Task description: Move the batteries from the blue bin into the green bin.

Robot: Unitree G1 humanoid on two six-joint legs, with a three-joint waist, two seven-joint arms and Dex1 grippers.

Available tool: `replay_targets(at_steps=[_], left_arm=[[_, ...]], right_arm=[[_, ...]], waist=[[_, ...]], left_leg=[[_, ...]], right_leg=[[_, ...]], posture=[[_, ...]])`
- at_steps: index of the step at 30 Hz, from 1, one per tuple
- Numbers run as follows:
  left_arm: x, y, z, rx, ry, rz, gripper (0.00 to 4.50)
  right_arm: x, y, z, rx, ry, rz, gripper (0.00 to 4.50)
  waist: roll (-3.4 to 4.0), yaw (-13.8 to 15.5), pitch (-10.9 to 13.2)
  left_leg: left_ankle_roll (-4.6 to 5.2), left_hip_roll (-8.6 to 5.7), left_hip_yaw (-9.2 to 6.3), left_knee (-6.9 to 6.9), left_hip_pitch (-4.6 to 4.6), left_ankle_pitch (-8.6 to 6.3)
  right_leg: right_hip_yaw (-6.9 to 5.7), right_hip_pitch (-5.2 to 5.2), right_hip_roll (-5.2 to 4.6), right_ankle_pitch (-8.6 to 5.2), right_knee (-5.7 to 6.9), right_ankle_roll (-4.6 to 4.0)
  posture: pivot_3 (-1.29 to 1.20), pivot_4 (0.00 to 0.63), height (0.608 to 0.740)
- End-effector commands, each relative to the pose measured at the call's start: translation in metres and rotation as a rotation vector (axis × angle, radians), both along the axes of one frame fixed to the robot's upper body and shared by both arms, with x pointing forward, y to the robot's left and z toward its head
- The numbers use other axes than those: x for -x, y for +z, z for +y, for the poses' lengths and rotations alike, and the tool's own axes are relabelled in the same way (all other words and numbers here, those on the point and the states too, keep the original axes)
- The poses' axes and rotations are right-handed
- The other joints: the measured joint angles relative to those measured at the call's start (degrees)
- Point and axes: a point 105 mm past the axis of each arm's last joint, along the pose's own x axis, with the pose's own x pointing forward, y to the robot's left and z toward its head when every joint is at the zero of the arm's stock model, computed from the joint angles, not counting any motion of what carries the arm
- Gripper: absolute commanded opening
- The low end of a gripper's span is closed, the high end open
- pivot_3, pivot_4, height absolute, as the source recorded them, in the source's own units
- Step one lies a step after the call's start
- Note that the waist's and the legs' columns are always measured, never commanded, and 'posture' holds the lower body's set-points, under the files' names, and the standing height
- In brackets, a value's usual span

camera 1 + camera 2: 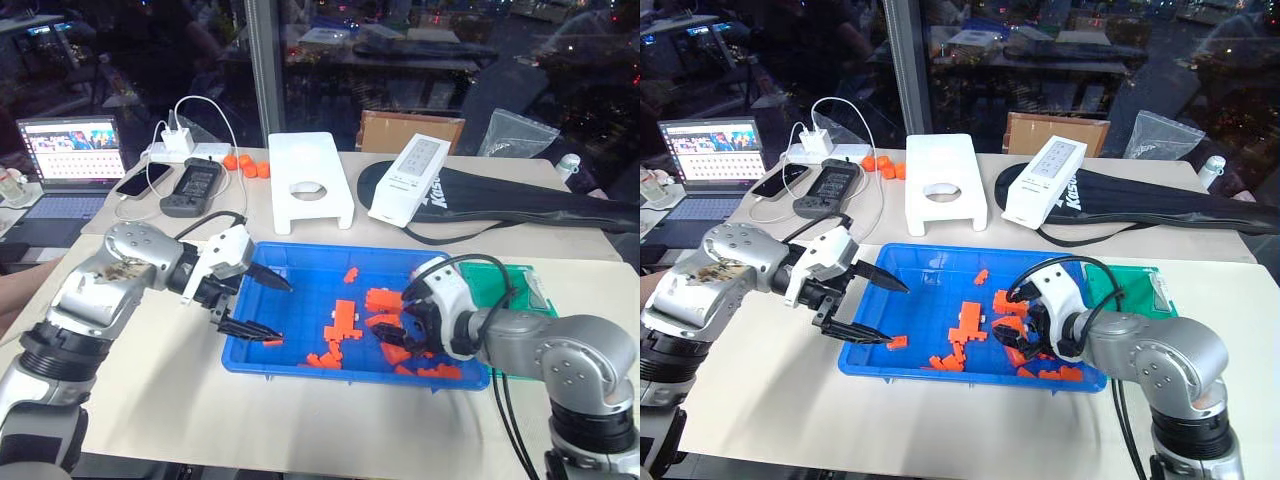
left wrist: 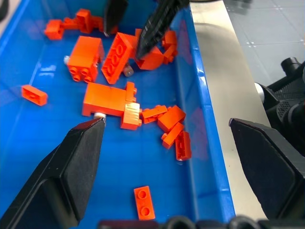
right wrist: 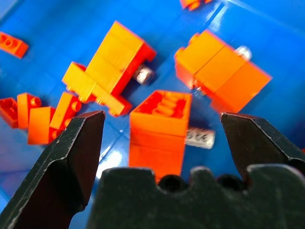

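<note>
The blue bin point(image 1: 300, 290) sits mid-table and holds many orange bricks. The green bin point(image 1: 520, 285) lies against its right end, partly behind my right arm. Between the bricks peek the silvery ends of batteries point(image 3: 143, 75), and one battery point(image 3: 200, 137) lies beside an upright brick. My right gripper point(image 1: 400, 335) hangs open just above that brick pile in the bin's right part, the upright brick between its fingers point(image 3: 71, 148). At the bin's left end my left gripper point(image 1: 268, 312) is open, pointing right across the bin, with nothing held. Another battery end point(image 2: 127, 70) sits beyond my right fingertips point(image 2: 157, 24).
Behind the blue bin lie a white plastic stand point(image 1: 310, 180), a white box point(image 1: 410, 180) on a black bag point(image 1: 520, 200), a handheld device point(image 1: 192, 187), a phone, a charger with cables and small orange balls point(image 1: 247, 165). A laptop point(image 1: 70, 160) stands at far left.
</note>
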Motion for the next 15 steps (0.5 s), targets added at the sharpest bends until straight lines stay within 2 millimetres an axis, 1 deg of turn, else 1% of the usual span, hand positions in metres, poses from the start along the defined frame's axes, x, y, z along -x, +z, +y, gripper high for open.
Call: replay_targets(at_steps=[1,2,3,7,9,15], left_arm=[[0.002,0.007,0.001,0.004,0.002,-0.037,4.50],[0.002,0.007,0.001,0.005,0.003,-0.037,4.50],[0.002,0.007,0.001,0.006,0.004,-0.037,4.50],[0.000,0.007,-0.001,0.008,0.004,-0.037,4.50],[-0.003,0.006,-0.002,0.007,0.005,-0.040,4.50],[-0.007,0.003,-0.004,0.004,-0.003,-0.042,4.50]], right_arm=[[-0.001,0.001,0.002,0.031,0.001,-0.018,4.22],[-0.001,0.000,0.001,0.040,-0.008,-0.019,3.96],[-0.001,-0.001,0.000,0.047,-0.014,-0.022,3.81],[-0.003,0.002,-0.004,0.060,-0.028,-0.040,2.39],[-0.002,0.007,-0.005,0.075,-0.011,-0.058,1.76],[-0.002,0.043,-0.020,0.096,0.047,-0.144,1.76]], waist=[[0.00,-0.08,0.00],[0.00,-0.10,0.00],[0.00,-0.10,0.00],[0.00,-0.10,0.00],[0.00,-0.11,0.00],[0.03,-0.13,0.02]], left_leg=[[0.00,0.00,0.00,0.00,0.00,0.00],[0.00,0.00,0.00,0.00,0.00,0.00],[0.00,0.00,0.00,0.00,0.00,0.00],[0.01,0.00,-0.01,0.00,-0.01,0.00],[0.01,0.00,-0.01,0.00,0.00,0.00],[0.01,0.00,-0.02,0.02,-0.01,0.01]], right_leg=[[-0.01,0.00,0.00,-0.01,0.01,0.01],[-0.01,-0.01,0.00,-0.01,0.01,0.02],[-0.01,0.00,0.00,-0.01,0.01,0.01],[-0.02,0.00,0.00,-0.01,0.01,0.01],[-0.02,0.00,0.00,-0.01,0.01,0.01],[-0.03,0.00,0.00,-0.01,0.00,0.01]], posture=[[0.00,0.150,0.731],[0.00,0.150,0.731],[0.00,0.150,0.731],[0.00,0.150,0.731],[0.00,0.150,0.731],[0.00,0.150,0.731]])
